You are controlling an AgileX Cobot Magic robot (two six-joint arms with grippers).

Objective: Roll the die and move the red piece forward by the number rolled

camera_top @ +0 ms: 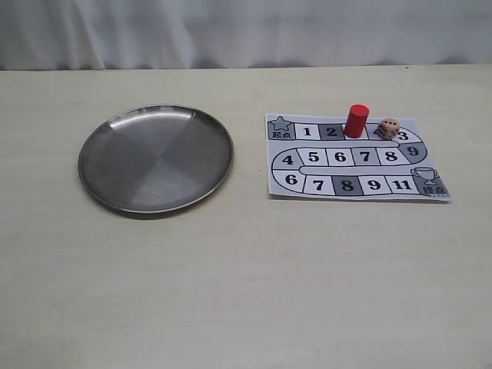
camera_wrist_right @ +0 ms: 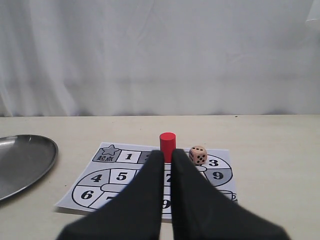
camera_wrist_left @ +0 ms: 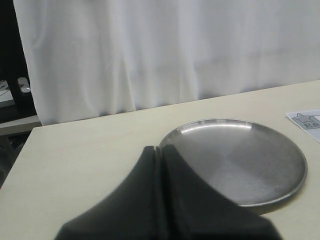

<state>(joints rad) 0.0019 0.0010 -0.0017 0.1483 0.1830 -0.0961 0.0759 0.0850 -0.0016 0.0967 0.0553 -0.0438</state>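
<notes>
While right jaws (camera_wrist_right: 166,156) closed, red piece (camera_wrist_right: 167,144) beyond.

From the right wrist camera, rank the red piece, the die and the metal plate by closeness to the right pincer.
1. Red piece: just ahead of the right pincer, on the board.
2. Die: beside the piece, off to one side.
3. Metal plate: off the board, far on the opposite side.

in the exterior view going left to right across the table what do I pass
Metal plate → paper board → red piece → die, the last two standing on the board's top row.
</notes>
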